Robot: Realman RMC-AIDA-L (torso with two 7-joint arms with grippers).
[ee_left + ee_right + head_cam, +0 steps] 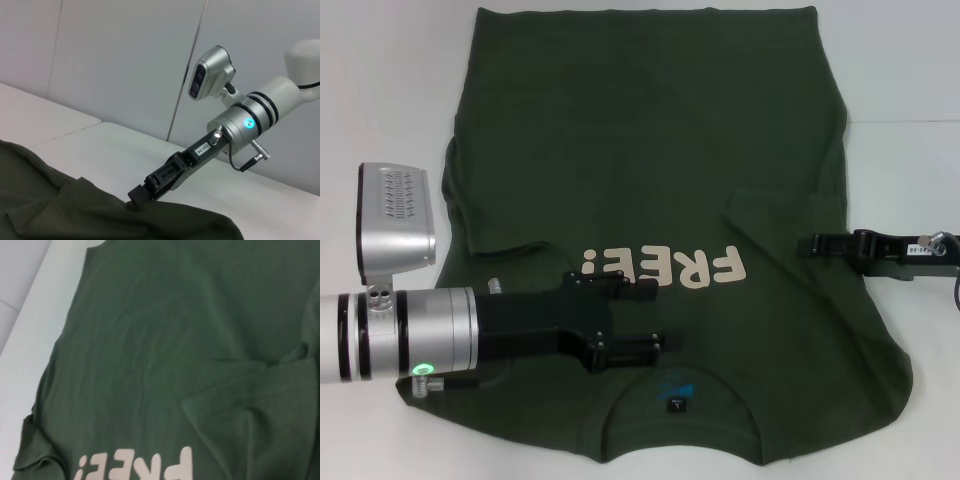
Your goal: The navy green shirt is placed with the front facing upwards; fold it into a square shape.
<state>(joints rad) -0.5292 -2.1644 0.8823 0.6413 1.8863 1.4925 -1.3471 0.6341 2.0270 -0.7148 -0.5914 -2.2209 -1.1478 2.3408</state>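
One shirt flat on table; two grippers, left, right.

Even, bright overhead light washes the white table nearly featureless. Soft shadows gather beneath the left gripper on the navy green shirt. The right wrist view looks slightly soft.

bg: white table | white wall panels behind, w/ vertical seams

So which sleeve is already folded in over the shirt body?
The sleeve on the robot's right, beside the right gripper; the other sleeve is folded in too.
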